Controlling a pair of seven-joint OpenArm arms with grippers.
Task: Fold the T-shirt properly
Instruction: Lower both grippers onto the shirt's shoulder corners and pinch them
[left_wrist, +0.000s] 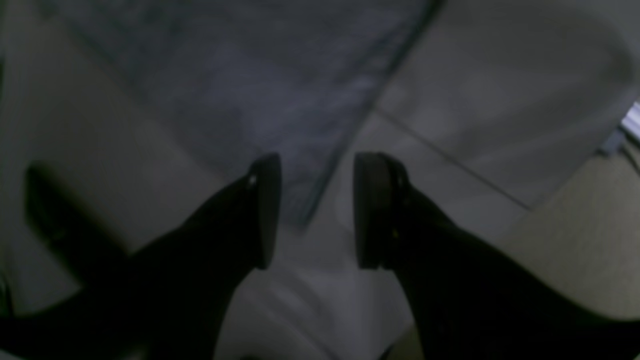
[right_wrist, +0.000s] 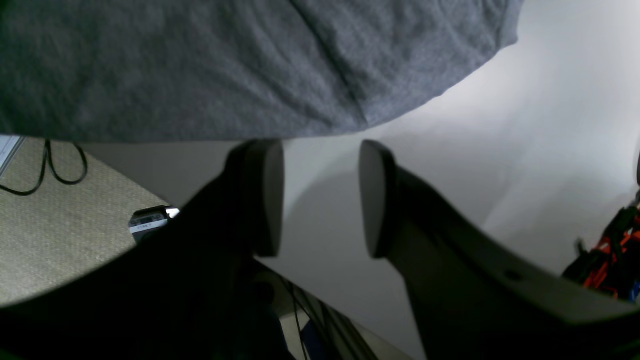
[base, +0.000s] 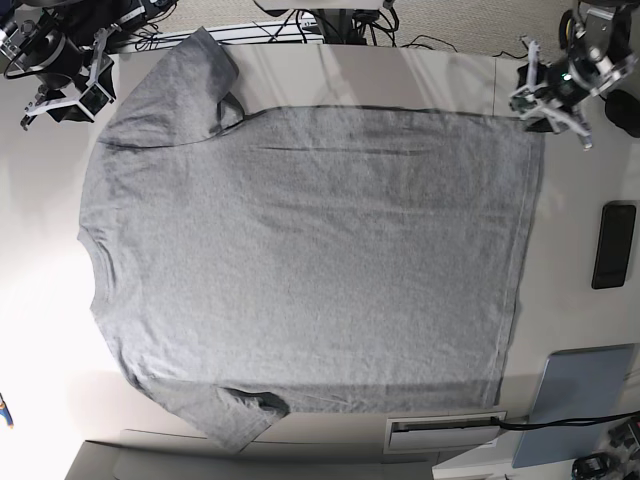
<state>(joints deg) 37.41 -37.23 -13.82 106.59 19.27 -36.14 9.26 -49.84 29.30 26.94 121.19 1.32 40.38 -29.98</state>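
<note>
Overall, your white surface (base: 40, 330) carries the T-shirt (base: 300, 270) spread flat and plain grey side up, covering most of the top. You will find its neck opening at the left edge in the base view, the hem running down the right side, one sleeve pointing to the far edge and the other sleeve at the near edge with its tip curled over. A thin crease runs across the cloth near the far side. Beside the hem, on bare surface, lies a dark phone-like slab (base: 612, 245), well apart from the cloth; nearer you sits a pale blue-grey panel (base: 570, 405) with a white strip (base: 445, 432) next to it. Your left hand (left_wrist: 317, 210) hovers just beyond the far hem corner with its fingers spread and nothing between them; its wrist view is dim and blurred. Your right hand (right_wrist: 320, 197) hovers close to the far sleeve, fingers likewise spread apart and pinching nothing, with the grey cloth edge just ahead of the tips.
</note>
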